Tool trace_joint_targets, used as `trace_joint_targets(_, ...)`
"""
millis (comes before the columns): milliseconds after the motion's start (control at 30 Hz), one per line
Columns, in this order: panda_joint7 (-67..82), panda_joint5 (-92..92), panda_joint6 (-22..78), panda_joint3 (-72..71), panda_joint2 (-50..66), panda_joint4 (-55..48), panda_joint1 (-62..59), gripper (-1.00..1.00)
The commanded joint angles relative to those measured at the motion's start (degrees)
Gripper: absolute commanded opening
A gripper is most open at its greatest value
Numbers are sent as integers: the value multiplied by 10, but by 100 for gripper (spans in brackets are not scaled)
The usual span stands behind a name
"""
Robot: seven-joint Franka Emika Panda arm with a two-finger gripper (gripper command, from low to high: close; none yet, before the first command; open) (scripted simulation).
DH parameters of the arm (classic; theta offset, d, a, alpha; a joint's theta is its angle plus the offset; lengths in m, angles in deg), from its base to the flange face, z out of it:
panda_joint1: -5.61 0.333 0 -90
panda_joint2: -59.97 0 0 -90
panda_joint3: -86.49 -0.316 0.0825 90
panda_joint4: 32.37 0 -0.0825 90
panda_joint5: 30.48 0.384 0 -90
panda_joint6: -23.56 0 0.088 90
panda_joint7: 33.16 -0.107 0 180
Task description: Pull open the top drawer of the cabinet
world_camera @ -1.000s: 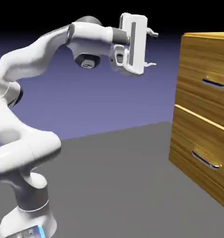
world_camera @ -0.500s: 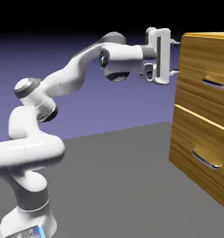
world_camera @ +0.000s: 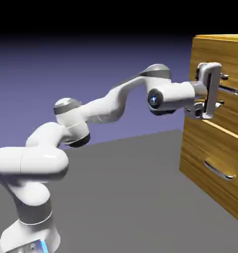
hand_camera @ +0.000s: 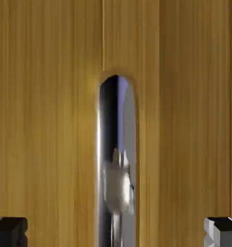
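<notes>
Blue-violet backdrop is filling the space behind the rig, fading to black above, and a plain grey counter (world_camera: pixel 130 197) is carrying everything. I am reading the exterior view from its left edge, where the white arm (world_camera: pixel 91 111) is rising and stretching rightward, to the end effector (world_camera: pixel 222 90), which is hovering right at the face of the cabinet (world_camera: pixel 217 163) on the picture's right. Its jaws are standing apart, one above and one below the thin dark bar handle (world_camera: pixel 235 91), and I am not seeing them touch it. That handle is sitting on the top drawer (world_camera: pixel 210 59), the upper wood-grain front; the lower front with the curved silver handle (world_camera: pixel 218 170) is lying well below.

In the hand view I am looking straight at wood grain, the two grey fingertips (hand_camera: pixel 9 231) sitting wide at the corners and the metal bar (hand_camera: pixel 116 159) running between them, so I am calling the end effector open and bracketing the handle.

I am judging the bar to be stiff, smooth and probably slippery, so I am favouring a hold at its middle, pads square across it. I am expecting the drawer to feel fairly heavy and to slide only straight out.

I am finding no brand, label or readable writing anywhere.
</notes>
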Motion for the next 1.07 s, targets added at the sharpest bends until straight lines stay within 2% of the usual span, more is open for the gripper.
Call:
trace_joint_targets(0,0,0,-2,0,0,-4,-2,0)
trace_joint_targets(33,0,0,-2,0,0,-4,-2,-100)
trace_joint_targets(500,28,-43,106,41,-25,266,161,-100)
trace_joint_targets(900,33,-145,186,130,-82,496,311,-100)
trace_joint_targets(933,33,-145,186,130,-82,496,311,100)
trace_joint_targets(1033,41,-188,187,166,-88,538,351,100)
